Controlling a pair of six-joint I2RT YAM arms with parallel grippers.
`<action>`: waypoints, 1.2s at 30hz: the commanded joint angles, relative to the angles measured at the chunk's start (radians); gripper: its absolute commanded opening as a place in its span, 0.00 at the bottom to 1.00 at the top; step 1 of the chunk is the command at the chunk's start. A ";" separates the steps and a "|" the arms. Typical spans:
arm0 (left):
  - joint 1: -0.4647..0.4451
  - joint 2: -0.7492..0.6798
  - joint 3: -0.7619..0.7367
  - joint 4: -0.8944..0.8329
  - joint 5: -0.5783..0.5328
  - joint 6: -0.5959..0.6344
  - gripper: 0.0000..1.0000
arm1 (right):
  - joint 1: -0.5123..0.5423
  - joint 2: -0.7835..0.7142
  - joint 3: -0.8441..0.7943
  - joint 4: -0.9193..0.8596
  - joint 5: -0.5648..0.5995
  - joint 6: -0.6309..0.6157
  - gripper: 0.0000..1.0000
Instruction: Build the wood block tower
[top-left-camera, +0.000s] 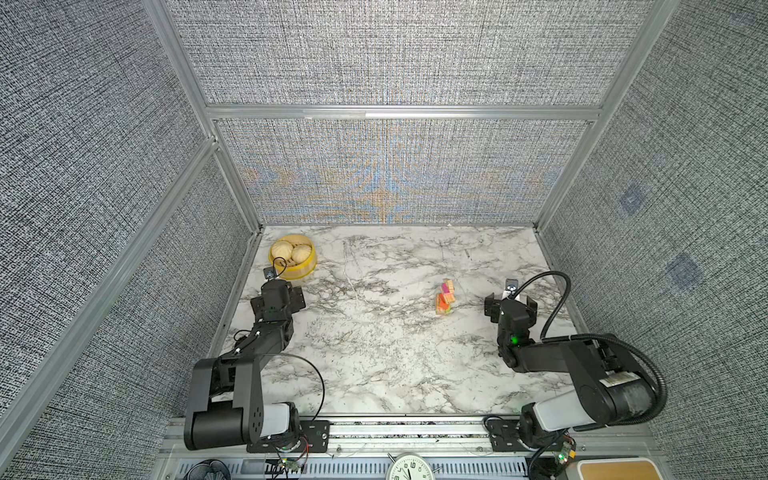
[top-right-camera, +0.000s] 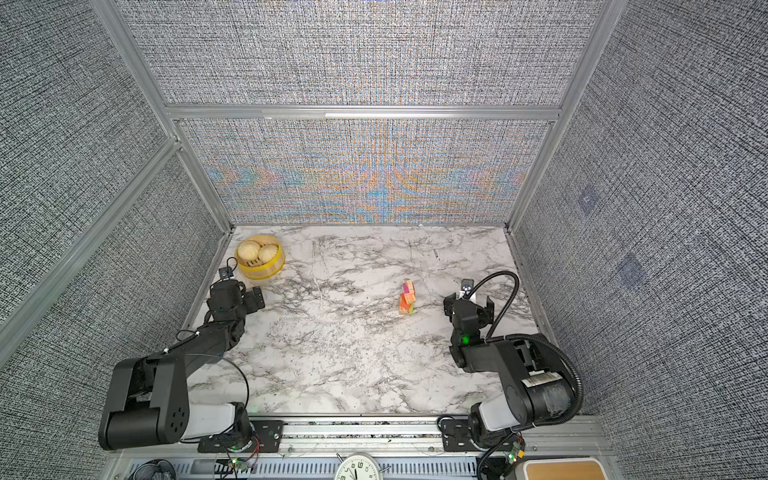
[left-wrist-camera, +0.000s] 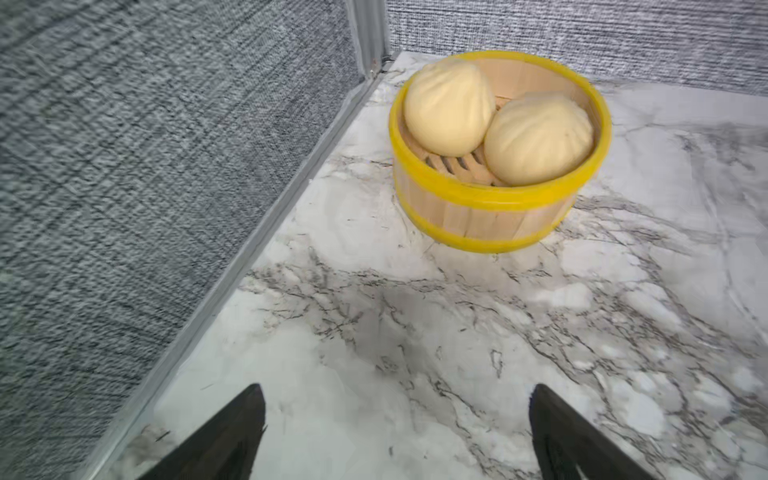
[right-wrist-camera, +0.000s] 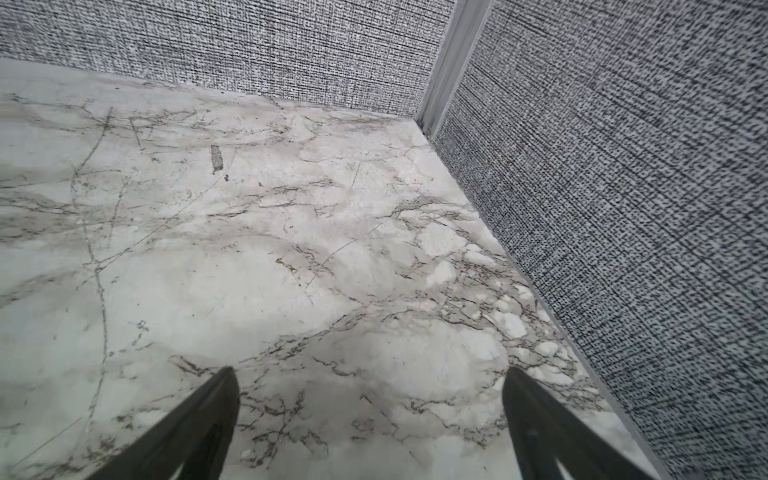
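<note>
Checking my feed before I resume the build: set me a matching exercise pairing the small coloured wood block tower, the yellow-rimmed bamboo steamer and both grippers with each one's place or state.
1. small coloured wood block tower
2. yellow-rimmed bamboo steamer
3. left gripper
4. right gripper

A. open, over bare marble tabletop only
B. far left corner, two buns inside
C. standing untouched, right of the tabletop's middle
D. open, pointed at the steamer

Pairs: 1-C; 2-B; 3-D; 4-A

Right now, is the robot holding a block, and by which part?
Nothing is held. The left tool and right tool are both open and empty; the small tower of coloured wooden blocks stands alone, untouched.
</note>
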 joint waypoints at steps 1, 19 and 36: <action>0.015 0.028 -0.034 0.214 0.071 -0.018 1.00 | -0.003 0.016 -0.004 0.115 -0.105 -0.029 0.99; -0.012 0.118 -0.184 0.582 0.217 0.089 0.99 | -0.037 0.092 0.009 0.143 -0.206 -0.015 0.99; -0.012 0.149 -0.166 0.588 0.225 0.092 0.99 | -0.101 0.069 0.068 0.007 -0.277 0.043 0.99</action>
